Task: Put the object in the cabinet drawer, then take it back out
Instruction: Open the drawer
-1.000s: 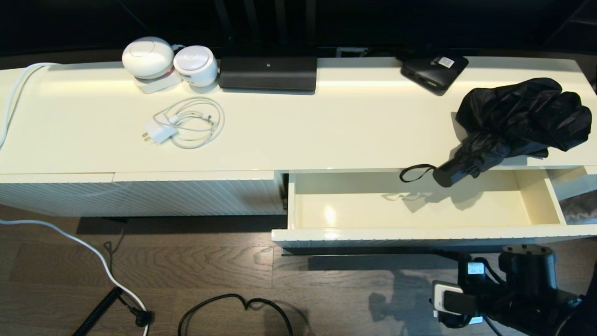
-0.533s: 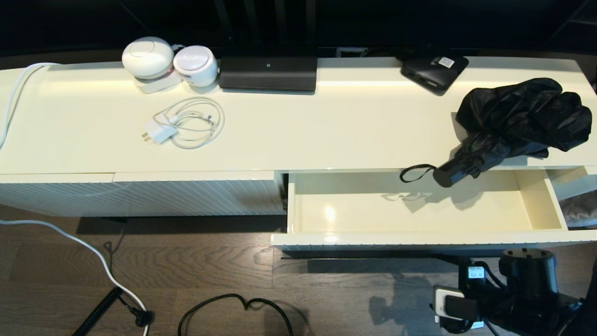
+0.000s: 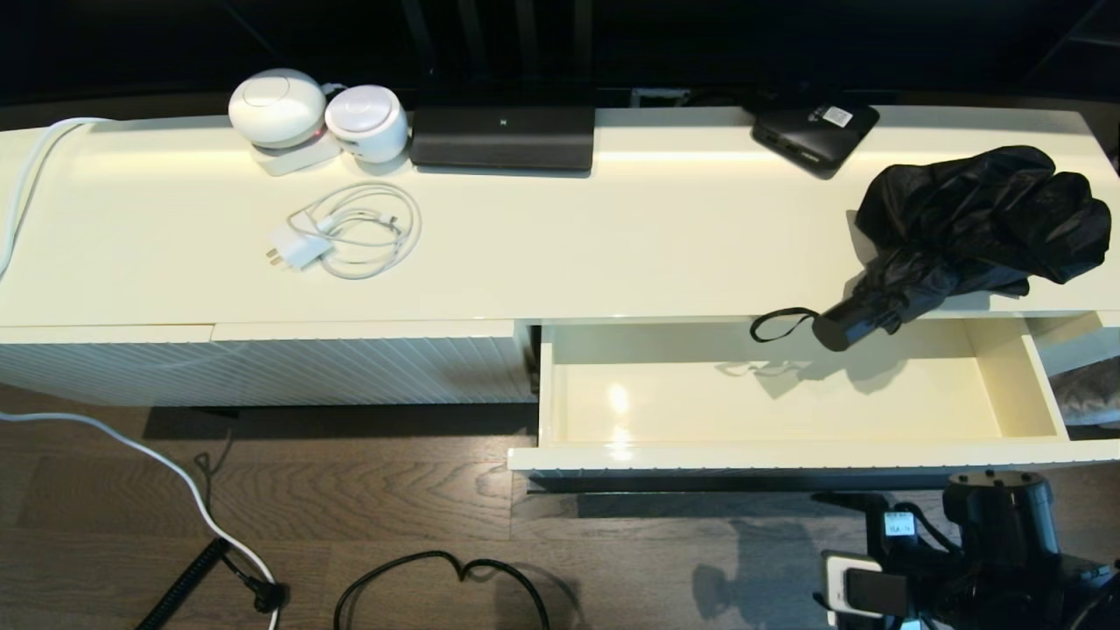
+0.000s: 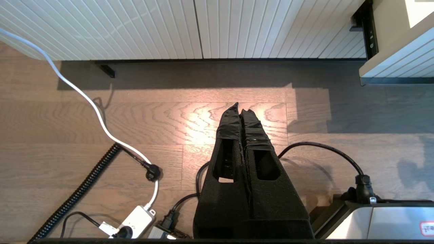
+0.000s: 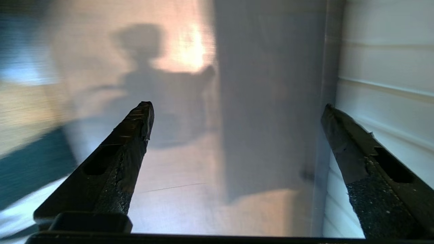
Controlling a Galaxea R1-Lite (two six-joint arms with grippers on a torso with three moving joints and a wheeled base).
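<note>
Well apart: umbrella (image 3: pixel 971 229), right pincer (image 5: pixel 234 115).

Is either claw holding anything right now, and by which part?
Nothing is held. The right claw is open and empty, down in front of the drawer. The left claw is shut on nothing. The umbrella lies on the cabinet top.

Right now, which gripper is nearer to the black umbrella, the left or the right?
The right. The right gripper is open, low beside the open drawer front, below the umbrella on the cabinet top. The left gripper is shut, parked over the floor farther left.
</note>
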